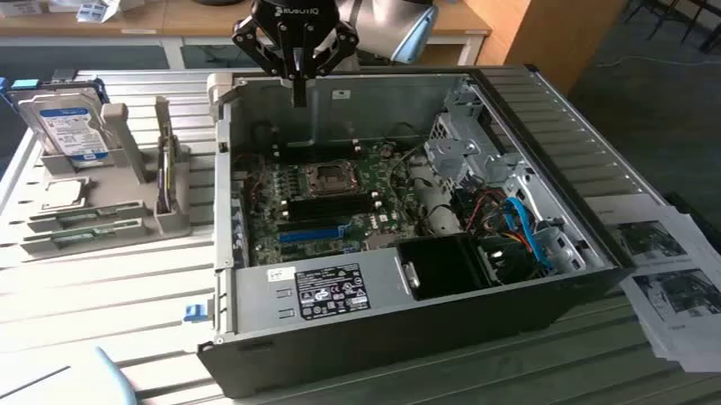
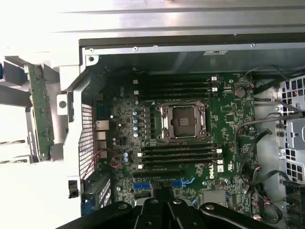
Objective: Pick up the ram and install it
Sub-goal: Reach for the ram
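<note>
Exterior view | gripper (image 1: 299, 94) clenched, empty, above open computer case (image 1: 338, 312) | ram (image 1: 167, 181) upright on edge in grey rack (image 1: 124, 135), well apart, outside case wall | risk: thin board tips or slips if pinched off-centre; fingers could clip case wall.

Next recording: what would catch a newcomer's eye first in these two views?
The open computer case fills the middle, its green motherboard and bare CPU socket exposed. The gripper hangs shut and empty over the case's far side. At the exterior view's left, a grey holder carries the hard drive and the ram, standing on edge.
</note>
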Available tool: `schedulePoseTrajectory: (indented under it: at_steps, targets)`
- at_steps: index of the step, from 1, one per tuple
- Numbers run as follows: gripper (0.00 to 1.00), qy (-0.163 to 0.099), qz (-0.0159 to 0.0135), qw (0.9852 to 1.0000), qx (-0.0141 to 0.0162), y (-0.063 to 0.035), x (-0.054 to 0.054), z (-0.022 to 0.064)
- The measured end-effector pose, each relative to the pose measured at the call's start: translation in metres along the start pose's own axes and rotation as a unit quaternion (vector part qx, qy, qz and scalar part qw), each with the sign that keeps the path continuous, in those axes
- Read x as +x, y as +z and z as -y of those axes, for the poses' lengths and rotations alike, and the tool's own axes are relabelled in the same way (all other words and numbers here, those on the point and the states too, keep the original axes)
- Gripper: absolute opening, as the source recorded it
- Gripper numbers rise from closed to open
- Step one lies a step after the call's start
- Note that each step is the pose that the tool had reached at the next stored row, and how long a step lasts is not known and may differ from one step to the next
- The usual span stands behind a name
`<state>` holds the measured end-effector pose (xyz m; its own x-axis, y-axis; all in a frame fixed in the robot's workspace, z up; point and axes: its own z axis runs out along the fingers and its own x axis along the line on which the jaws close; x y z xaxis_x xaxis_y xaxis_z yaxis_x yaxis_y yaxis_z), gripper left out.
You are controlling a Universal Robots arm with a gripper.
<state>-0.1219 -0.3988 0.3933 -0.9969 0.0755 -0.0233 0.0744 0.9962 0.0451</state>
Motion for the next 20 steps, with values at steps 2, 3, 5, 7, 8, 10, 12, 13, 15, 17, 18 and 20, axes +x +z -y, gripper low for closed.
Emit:
schedulePoseTrajectory:
  at_steps: [2, 3, 5, 7, 8, 10, 12, 13, 15, 17, 18, 20]
  targets:
    - [0.09, 0.000, 0.0000, 1.0000, 0.0000, 0.0000, 0.000, 0.0000]
    - [0.09, 0.000, 0.0000, 1.0000, 0.0000, 0.0000, 0.000, 0.0000]
    - [0.09, 0.000, 0.0000, 1.0000, 0.0000, 0.0000, 0.000, 0.0000]
    - [0.09, 0.000, 0.0000, 1.0000, 0.0000, 0.0000, 0.000, 0.0000]
    - [0.09, 0.000, 0.0000, 1.0000, 0.0001, 0.0000, 0.001, 0.0000]
    - [0.09, 0.000, 0.0000, 1.0000, 0.0000, 0.0000, 0.001, 0.0001]
    - [0.09, 0.000, 0.0000, 1.0000, 0.0000, -0.0001, 0.002, 0.0002]
    - [0.09, 0.000, 0.0000, 1.0000, 0.0000, -0.0001, 0.003, 0.0003]
    - [0.09, 0.000, 0.0000, 1.0000, 0.0000, -0.0002, 0.005, 0.0004]
    - [0.09, 0.000, 0.0000, 1.0000, 0.0000, -0.0002, 0.008, 0.0006]
    - [0.09, 0.000, 0.0000, 1.0000, 0.0000, -0.0002, 0.009, 0.0007]
    - [0.09, 0.000, 0.0000, 1.0000, 0.0000, -0.0003, 0.012, 0.0009]
